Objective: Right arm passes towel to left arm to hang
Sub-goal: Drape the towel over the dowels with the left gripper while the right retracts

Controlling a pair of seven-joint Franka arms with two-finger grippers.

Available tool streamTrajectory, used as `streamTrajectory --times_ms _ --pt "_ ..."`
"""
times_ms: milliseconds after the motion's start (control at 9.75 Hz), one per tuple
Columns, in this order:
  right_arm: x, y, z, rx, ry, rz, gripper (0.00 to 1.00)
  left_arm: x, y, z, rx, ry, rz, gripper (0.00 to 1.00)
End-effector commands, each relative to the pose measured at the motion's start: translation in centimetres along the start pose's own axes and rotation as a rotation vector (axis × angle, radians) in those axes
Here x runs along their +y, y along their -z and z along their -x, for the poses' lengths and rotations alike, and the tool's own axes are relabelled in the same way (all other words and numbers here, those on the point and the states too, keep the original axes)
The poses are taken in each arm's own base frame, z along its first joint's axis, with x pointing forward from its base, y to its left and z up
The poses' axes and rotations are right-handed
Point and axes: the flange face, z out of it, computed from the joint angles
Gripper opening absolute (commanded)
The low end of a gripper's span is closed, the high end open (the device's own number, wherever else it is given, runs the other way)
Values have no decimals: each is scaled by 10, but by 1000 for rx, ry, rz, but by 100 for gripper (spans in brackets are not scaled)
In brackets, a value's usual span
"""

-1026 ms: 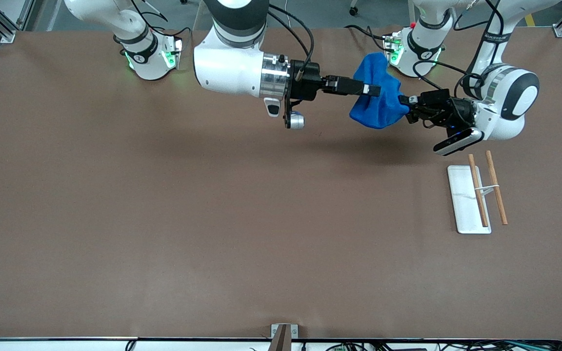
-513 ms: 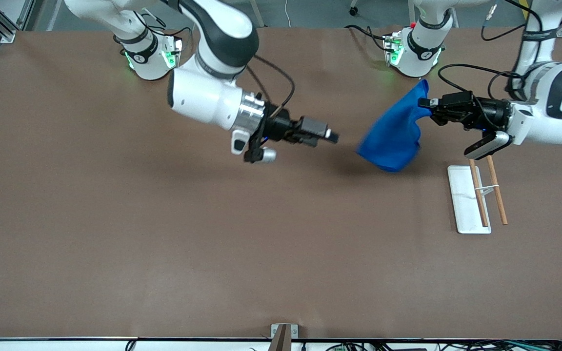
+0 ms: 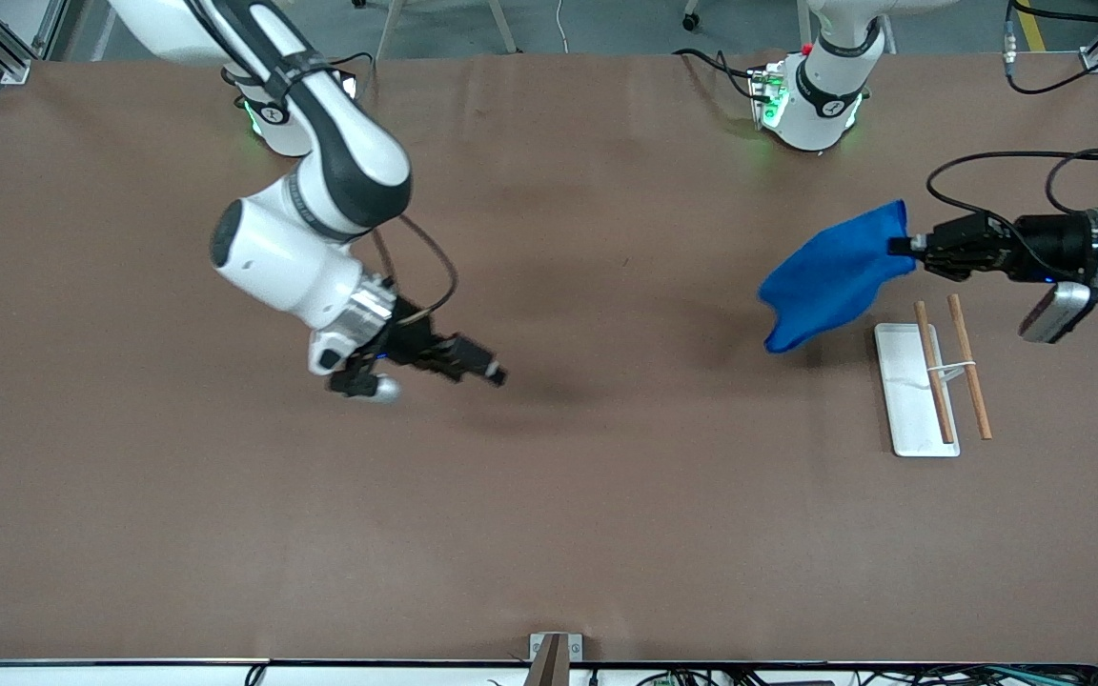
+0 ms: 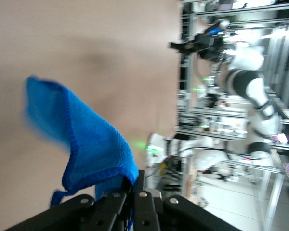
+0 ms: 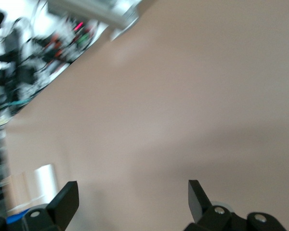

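Overhead, the front view shows the left tool (image 3: pixel 904 246) clamped on one corner of the towel (image 3: pixel 830 278), which hangs free in the air over bare bench (image 3: pixel 549 534) just beside the rack (image 3: pixel 906 400), toward the left arm's end. The blue cloth droops away from the tool, its lowest fold hanging clear of the rack's white tray. Two wooden rods (image 3: pixel 951 369) stand above that tray, with nothing draped on them.

The left wrist view adds what the high camera cannot resolve: the towel (image 4: pixel 82 144) is pinched between fingers (image 4: pixel 139 211) pressed tight together, with a stitched hem running along its edge and a small loose end dangling beside them. Far off in that same picture, the right arm (image 4: pixel 245 82) appears against the lab frames.

The right tool (image 3: pixel 497 376) hangs over the bench toward the right arm's end, well apart from the towel, holding nothing. From the front its fingers look small and dark; the right wrist view settles the matter, showing the two fingertips (image 5: pixel 67 199) spread wide with only plain bench (image 5: pixel 183 96) between them, and a pale shape, blurred, that may be the rack near one edge.
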Motion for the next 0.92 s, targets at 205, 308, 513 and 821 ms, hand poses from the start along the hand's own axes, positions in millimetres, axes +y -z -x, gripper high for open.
streamTrajectory --times_ms 205,308,513,821 --pt "120 80 -59 82 53 304 100 -55 44 -19 -43 51 -344 0" --pt "140 112 -77 96 108 409 100 -62 60 -20 -26 55 -415 0" --pt "158 179 -95 105 128 490 100 -80 91 -14 -35 23 -556 0" --pt "151 275 -98 -38 122 542 100 -119 117 -2 -46 10 -632 0"
